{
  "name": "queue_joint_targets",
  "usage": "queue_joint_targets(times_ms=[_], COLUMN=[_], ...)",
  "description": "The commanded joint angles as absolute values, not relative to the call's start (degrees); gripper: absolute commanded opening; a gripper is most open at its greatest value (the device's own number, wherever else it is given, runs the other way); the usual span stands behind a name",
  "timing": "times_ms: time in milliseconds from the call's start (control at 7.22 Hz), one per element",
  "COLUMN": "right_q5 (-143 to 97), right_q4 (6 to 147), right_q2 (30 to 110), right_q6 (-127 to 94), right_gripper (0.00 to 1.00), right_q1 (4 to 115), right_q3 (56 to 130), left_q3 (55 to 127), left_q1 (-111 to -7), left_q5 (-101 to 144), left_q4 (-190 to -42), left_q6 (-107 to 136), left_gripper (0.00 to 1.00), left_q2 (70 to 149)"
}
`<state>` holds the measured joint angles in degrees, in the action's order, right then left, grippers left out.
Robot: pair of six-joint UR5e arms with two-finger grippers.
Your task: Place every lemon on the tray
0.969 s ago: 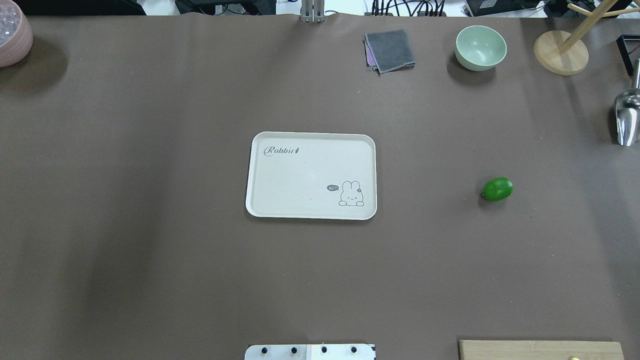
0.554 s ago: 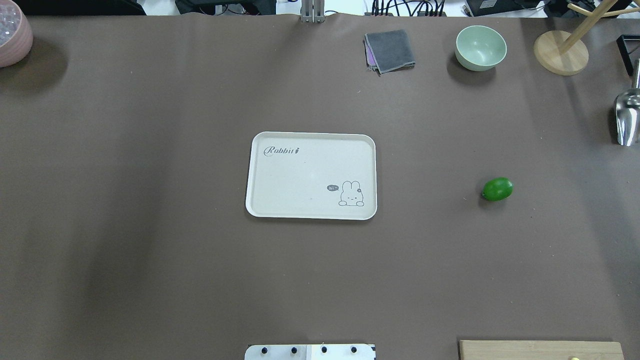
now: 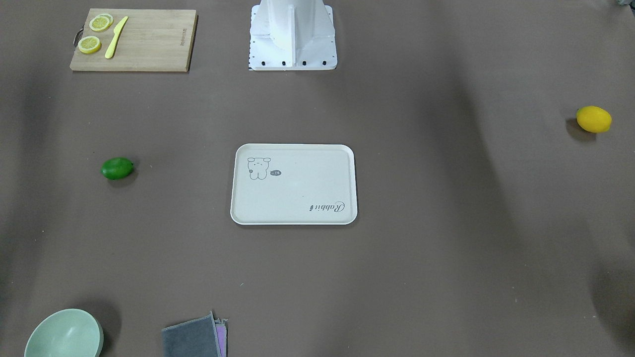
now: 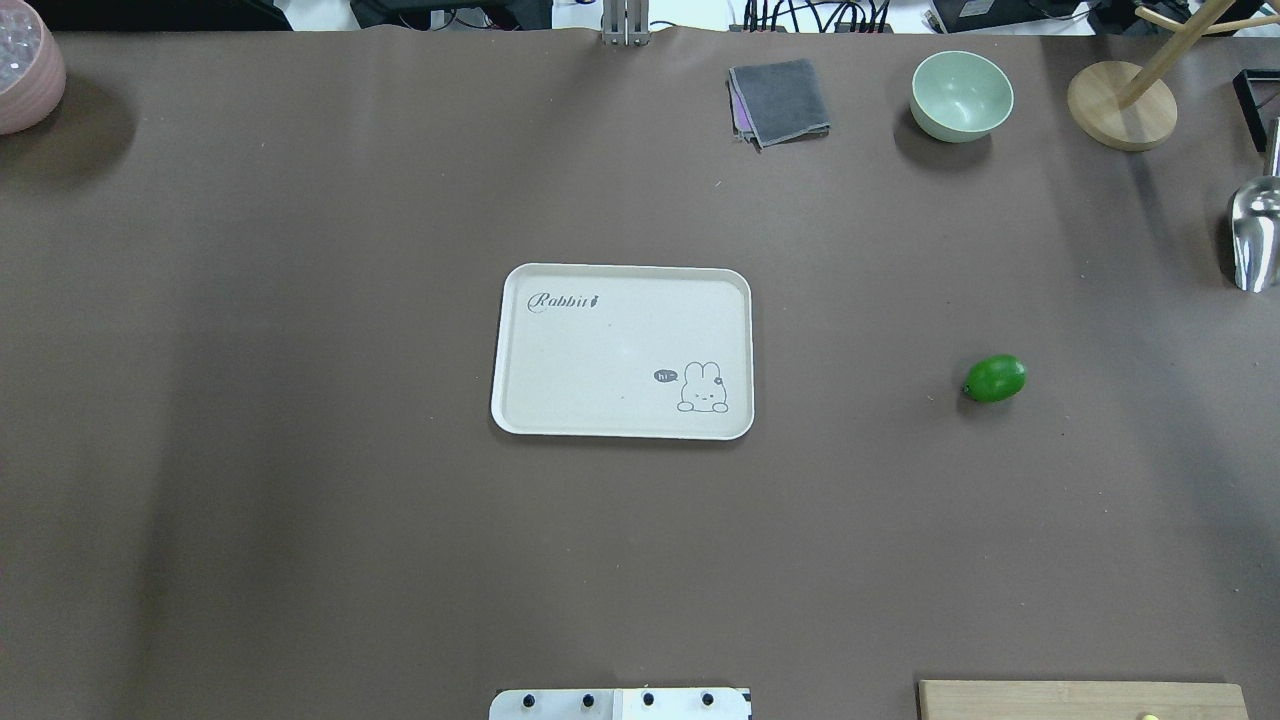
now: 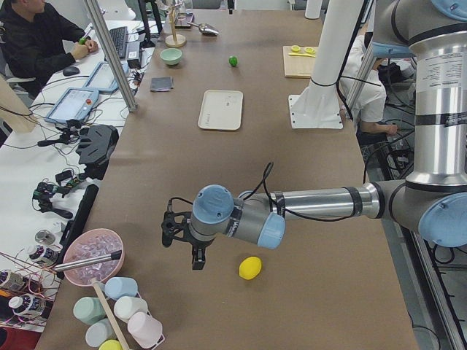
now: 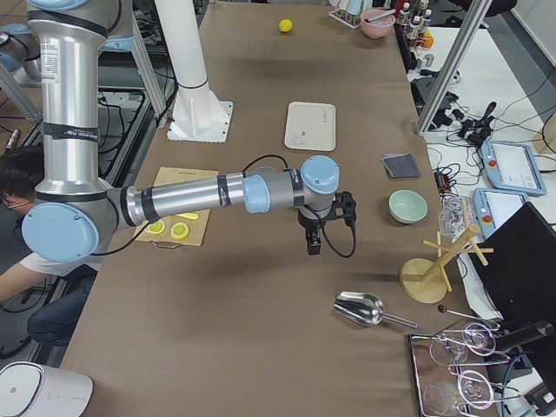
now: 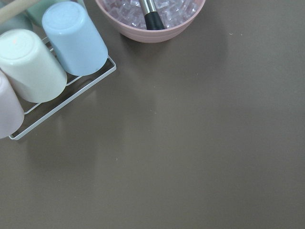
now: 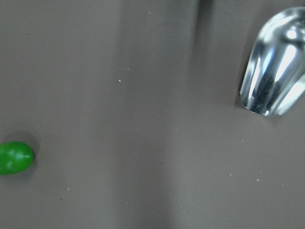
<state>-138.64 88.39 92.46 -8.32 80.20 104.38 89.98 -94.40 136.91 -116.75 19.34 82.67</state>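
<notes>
The green lemon [image 4: 995,378] lies on the brown table cover, well to the right of the tray [image 4: 600,340] in the overhead view, with bare cover all round it. The yellow lemon [image 3: 594,119] lies far off toward the table's end on the robot's left. The overhead view does not take it in, while the front-facing view shows it near its right edge. Both lemons are off the tray, which sits mid-table before the robot's base.

In the left side view the left arm reaches out low and level. Its gripper [image 5: 198,260] points down just beside the yellow lemon, near a pink bowl of ice [image 5: 93,255]. Its fingers are apart.

In the right side view the right arm stretches level, its gripper [image 6: 313,244] pointing down above the cover. Its fingers are likewise apart. The right wrist camera catches the green lemon at its left edge and a metal scoop [image 8: 274,71] at upper right.
</notes>
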Motion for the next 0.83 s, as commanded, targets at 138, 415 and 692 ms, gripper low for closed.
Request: queue_joint_targets(times_ms=[138,415,692], right_q5=[-136.6,-136.5,-136.5], right_q4=[80.9,80.9,80.9], right_q2=[89.0,86.6,85.0], right_q6=[-22.2,-23.6,-24.0], right_gripper=[1.0,1.0,1.0], right_q1=[73.5,71.9,71.3], right_q3=[104.6,104.7,104.7], left_q3=[89.5,89.2,86.9], left_q1=[-94.4,-94.4,-94.0], left_q5=[135.4,135.4,135.4], left_q4=[-129.0,-132.4,-139.4], left_q6=[33.9,37.3,42.8], left_gripper=[0.98,0.98,0.98], left_q2=[72.8,68.2,65.6])
